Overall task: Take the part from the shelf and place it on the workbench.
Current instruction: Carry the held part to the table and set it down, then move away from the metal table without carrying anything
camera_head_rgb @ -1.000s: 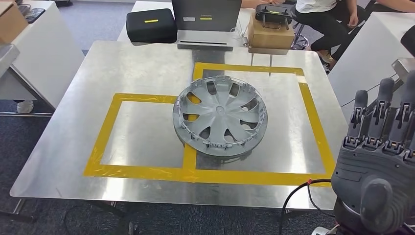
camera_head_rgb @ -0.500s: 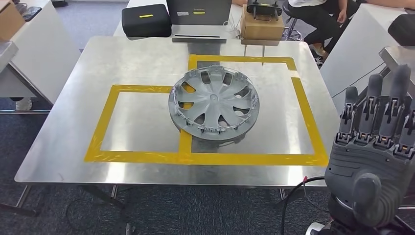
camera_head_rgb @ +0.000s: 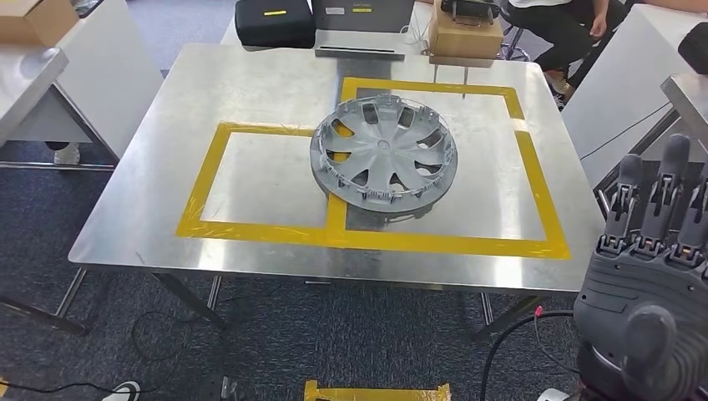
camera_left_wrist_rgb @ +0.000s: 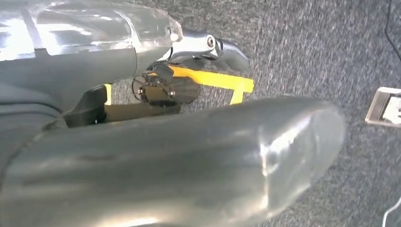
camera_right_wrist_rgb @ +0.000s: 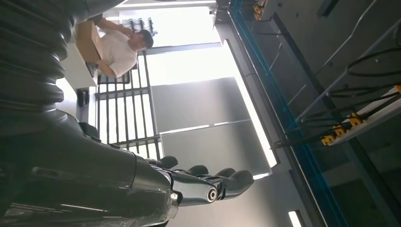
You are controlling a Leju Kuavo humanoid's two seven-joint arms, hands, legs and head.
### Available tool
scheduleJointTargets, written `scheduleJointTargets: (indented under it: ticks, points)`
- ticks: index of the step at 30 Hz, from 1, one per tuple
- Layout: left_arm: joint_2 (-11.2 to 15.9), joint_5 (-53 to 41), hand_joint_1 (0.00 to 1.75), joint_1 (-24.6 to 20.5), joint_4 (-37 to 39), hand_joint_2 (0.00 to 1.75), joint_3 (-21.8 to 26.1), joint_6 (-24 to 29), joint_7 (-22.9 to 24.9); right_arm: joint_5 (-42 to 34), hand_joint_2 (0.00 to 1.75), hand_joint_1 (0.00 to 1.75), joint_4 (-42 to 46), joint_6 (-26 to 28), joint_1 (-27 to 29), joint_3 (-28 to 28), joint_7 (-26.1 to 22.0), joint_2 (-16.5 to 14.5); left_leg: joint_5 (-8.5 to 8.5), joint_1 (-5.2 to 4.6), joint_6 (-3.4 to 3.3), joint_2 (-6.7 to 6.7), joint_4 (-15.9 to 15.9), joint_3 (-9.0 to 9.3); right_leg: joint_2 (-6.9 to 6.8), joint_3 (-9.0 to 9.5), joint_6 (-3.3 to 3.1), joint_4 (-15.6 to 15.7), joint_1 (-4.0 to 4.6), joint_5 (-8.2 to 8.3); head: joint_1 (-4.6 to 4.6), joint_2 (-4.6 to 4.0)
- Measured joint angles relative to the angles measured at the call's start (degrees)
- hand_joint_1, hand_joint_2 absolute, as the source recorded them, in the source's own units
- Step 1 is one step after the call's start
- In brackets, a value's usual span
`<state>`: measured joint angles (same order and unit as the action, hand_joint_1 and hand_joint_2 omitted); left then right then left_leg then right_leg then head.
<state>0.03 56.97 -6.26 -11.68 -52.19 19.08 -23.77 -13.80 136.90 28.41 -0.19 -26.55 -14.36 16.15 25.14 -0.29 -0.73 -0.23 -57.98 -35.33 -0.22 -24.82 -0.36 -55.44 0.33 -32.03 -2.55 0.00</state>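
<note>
A bare metal workbench [camera_head_rgb: 250,92] carries two adjoining rectangles of yellow tape [camera_head_rgb: 367,241] — a smaller one on the left, a larger on the right. A grey wheel cover [camera_head_rgb: 384,150] lies flat across their shared border.

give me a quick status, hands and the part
Right hand raised, fingers straight, holding nothing. Left hand hanging over the floor, state unclear. Hubcap lying on workbench, across the yellow tape. Nothing on it.

Beyond the far edge sit a black case [camera_head_rgb: 274,22], a laptop [camera_head_rgb: 361,25] and a cardboard box [camera_head_rgb: 464,37] side by side, a seated person [camera_head_rgb: 566,29] far right, another cardboard box [camera_head_rgb: 37,18] far left.
</note>
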Motion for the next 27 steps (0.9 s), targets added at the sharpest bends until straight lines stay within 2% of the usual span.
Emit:
scheduleJointTargets:
  ticks: [2, 3, 4, 5, 7, 8, 9, 10, 11, 12, 14, 15, 16, 17, 18, 19, 20, 21, 22, 23, 24, 25, 26, 27]
  points:
    - [0.05, -0.13, 0.00, 0.02, 0.01, 0.00, -0.01, 0.00, 0.04, 0.31, 1.75, 0.00, 0.04, 0.27, -0.02, -0.03, 0.16, -0.01, -0.85, 0.17, 0.73, 0.09, 0.22, -0.28, 0.03, -0.08, -0.17, 1.03, 0.14, 0.61, -0.04, 0.00]
    - [0.09, -0.16, 0.00, 0.03, 0.01, 0.00, -0.02, 0.00, 0.05, 0.42, 1.75, 0.00, 0.04, 0.38, -0.03, -0.04, 0.21, -0.02, -0.43, 0.27, 1.09, 0.12, 0.04, -0.52, -0.08, -0.44, -0.35, 1.30, 0.08, 1.28, -0.05, 0.00]
    - [0.12, -0.19, 0.00, 0.04, 0.01, 0.00, -0.02, 0.00, 0.06, 0.51, 1.75, 0.00, 0.04, 0.47, -0.01, -0.05, 0.22, -0.03, 1.08, 0.31, 1.41, 0.13, -0.96, -0.97, -0.21, -0.92, -0.55, 1.57, -0.04, 2.02, 0.10, 0.00]
    - [0.16, -0.20, 0.00, 0.03, 0.01, 0.00, -0.02, 0.00, 0.05, 0.58, 1.75, 0.00, 0.04, 0.54, 0.00, -0.05, 0.22, -0.04, 3.56, 0.38, 1.71, 0.14, -3.05, -1.70, -0.34, -1.59, -0.73, 1.74, -0.18, 2.76, 0.39, 0.00]
    - [0.25, -0.20, 0.00, 0.03, 0.01, 0.00, -0.02, 0.00, -0.02, 0.81, 1.75, 0.00, 0.06, 0.69, 0.10, -0.05, 0.21, -0.04, 9.27, 0.62, 2.22, 0.14, -9.94, -3.54, -0.42, -3.32, -0.92, 1.45, -0.17, 3.94, 1.17, 0.00]
    - [0.31, -0.20, 0.00, 0.03, 0.01, 0.00, -0.02, 0.00, -0.10, 1.04, 1.75, 0.00, 0.06, 0.77, 0.14, -0.05, 0.20, -0.04, 10.66, 0.71, 2.43, 0.15, -13.22, -4.09, -0.42, -4.28, -0.89, 1.15, -0.16, 4.49, 1.45, 0.00]
    - [0.36, -0.18, 0.00, 0.03, 0.01, 0.00, -0.02, 0.00, -0.20, 1.43, 1.75, 0.00, 0.06, 0.89, 0.18, -0.05, 0.20, -0.03, 10.60, 0.77, 2.59, 0.16, -15.21, -3.96, -0.43, -5.31, -0.81, 0.76, -0.17, 5.00, 1.67, 0.00]
    - [0.40, -0.13, 0.00, 0.03, 0.01, 0.00, -0.02, -0.01, -0.31, 1.94, 1.75, 0.00, 0.06, 1.03, 0.22, -0.05, 0.22, -0.03, 9.39, 0.81, 2.70, 0.19, -15.46, -2.96, -0.42, -6.38, -0.68, 0.29, -0.21, 5.45, 1.81, 0.00]
    - [0.44, -0.06, 0.00, 0.03, 0.01, 0.00, -0.02, -0.02, -0.41, 2.58, 1.75, 0.00, 0.07, 1.26, 0.27, -0.06, 0.32, -0.02, 7.67, 0.84, 2.75, 0.21, -13.70, -0.92, -0.42, -7.44, -0.51, -0.28, -0.26, 5.83, 1.91, 0.00]
    - [0.47, 0.03, 0.00, 0.00, 0.01, 0.00, -0.02, -0.04, -0.49, 3.26, 1.75, 0.00, 0.09, 1.55, 0.31, -0.07, 0.50, -0.01, 6.49, 0.90, 2.74, 0.20, -10.42, 1.84, -0.40, -8.36, -0.28, -0.91, -0.31, 6.12, 2.00, 0.00]
    - [0.52, 0.18, 0.00, -0.08, 0.01, 0.00, -0.02, -0.15, -0.58, 4.43, 1.75, 0.00, 0.14, 2.11, 0.42, -0.05, 0.91, 0.01, 6.70, 0.84, 2.33, 0.02, -3.09, 7.02, -0.30, -9.71, 0.29, -2.05, -0.26, 6.63, 2.06, 0.00]
    - [0.54, 0.23, 0.00, -0.10, 0.01, 0.00, -0.02, -0.19, -0.59, 4.79, 1.75, 0.00, 0.15, 2.32, 0.48, -0.04, 1.03, 0.02, 7.41, 0.75, 1.99, -0.12, -0.85, 8.32, -0.26, -10.04, 0.58, -2.35, -0.22, 6.96, 2.01, 0.00]
    - [0.56, 0.27, 0.00, -0.08, 0.01, 0.00, -0.02, -0.23, -0.59, 5.06, 1.75, 0.00, 0.16, 2.50, 0.55, -0.02, 1.08, 0.07, 7.75, 0.60, 1.52, -0.27, 0.19, 8.73, -0.23, -10.25, 0.90, -2.42, -0.21, 7.39, 1.93, 0.00]
    - [0.55, 0.28, 0.00, -0.04, 0.01, 0.00, -0.02, -0.26, -0.57, 5.25, 1.75, 0.00, 0.16, 2.68, 0.67, 0.00, 1.11, 0.17, 7.54, 0.59, 0.98, -0.33, 0.43, 8.38, -0.19, -10.41, 1.21, -2.35, -0.24, 7.84, 1.88, 0.00]
    - [0.55, 0.30, 0.00, -0.04, 0.01, 0.00, -0.02, -0.30, -0.52, 5.45, 1.75, 0.00, 0.16, 2.91, 0.83, 0.04, 1.13, 0.30, 7.03, 0.62, 0.46, -0.32, 0.50, 7.86, -0.14, -10.72, 1.52, -2.46, -0.30, 7.60, 1.90, 0.00]
    - [0.55, 0.28, 0.00, -0.04, 0.01, 0.00, -0.02, -0.34, -0.47, 5.64, 1.75, 0.00, 0.16, 3.13, 1.02, 0.09, 1.16, 0.47, 6.39, 0.69, -0.10, -0.29, 0.58, 7.26, -0.09, -11.16, 1.87, -3.23, -0.36, 6.36, 1.77, 0.00]
    - [0.54, 0.24, 0.00, -0.06, 0.01, 0.00, -0.02, -0.37, -0.40, 5.81, 1.75, 0.00, 0.16, 3.34, 1.18, 0.14, 1.20, 0.62, 5.71, 0.79, -0.54, -0.24, 0.66, 6.50, -0.05, -11.78, 2.20, -5.07, -0.42, 4.09, 1.56, 0.00]
    - [0.55, 0.17, 0.00, -0.08, 0.01, 0.00, -0.02, -0.39, -0.32, 5.97, 1.75, 0.00, 0.16, 3.60, 1.30, 0.19, 1.24, 0.75, 5.04, 0.79, -0.85, -0.24, 0.64, 5.77, -0.04, -12.46, 2.50, -8.05, -0.48, 0.99, 1.25, 0.00]
    - [0.55, 0.09, 0.00, -0.06, 0.01, 0.00, -0.02, -0.39, -0.27, 6.11, 1.75, 0.00, 0.16, 3.83, 1.38, 0.22, 1.32, 0.85, 4.39, 0.73, -1.02, -0.28, 0.61, 4.96, -0.04, -13.05, 2.69, -11.80, -0.51, -1.91, 0.89, 0.00]
    - [0.55, 0.01, 0.00, -0.04, 0.01, 0.00, -0.02, -0.39, -0.22, 6.27, 1.75, 0.00, 0.16, 4.07, 1.48, 0.25, 1.41, 0.95, 3.74, 0.64, -1.09, -0.32, 0.57, 4.14, -0.04, -13.40, 2.78, -15.37, -0.52, -3.83, 0.63, 0.00]
    - [0.57, -0.04, 0.00, -0.02, 0.01, 0.00, -0.02, -0.39, -0.19, 6.43, 1.75, 0.00, 0.16, 4.28, 1.57, 0.28, 1.55, 1.03, 3.10, 0.52, -1.13, -0.37, 0.54, 3.32, -0.03, -13.21, 2.74, -17.76, -0.51, -4.41, 0.39, 0.00]
    - [0.58, -0.07, 0.00, 0.00, 0.01, 0.00, -0.02, -0.39, -0.19, 6.61, 1.75, 0.00, 0.16, 4.44, 1.65, 0.32, 1.71, 1.14, 2.49, 0.37, -1.14, -0.42, 0.51, 2.54, -0.02, -12.28, 2.56, -18.26, -0.48, -3.70, 0.16, 0.00]
    - [0.58, -0.08, 0.00, 0.01, 0.01, 0.00, -0.03, -0.39, -0.19, 6.83, 1.75, 0.00, 0.17, 4.61, 1.68, 0.40, 1.83, 1.24, 1.91, 0.21, -1.13, -0.47, 0.50, 1.85, -0.01, -10.46, 2.22, -16.62, -0.40, -2.16, -0.05, 0.00]
    - [0.58, -0.09, 0.00, 0.01, 0.01, 0.00, -0.03, -0.39, -0.20, 7.02, 1.75, 0.00, 0.18, 4.78, 1.67, 0.51, 1.92, 1.32, 1.37, 0.05, -1.10, -0.53, 0.50, 1.28, 0.01, -7.78, 1.70, -13.07, -0.23, -0.54, -0.21, 0.00]
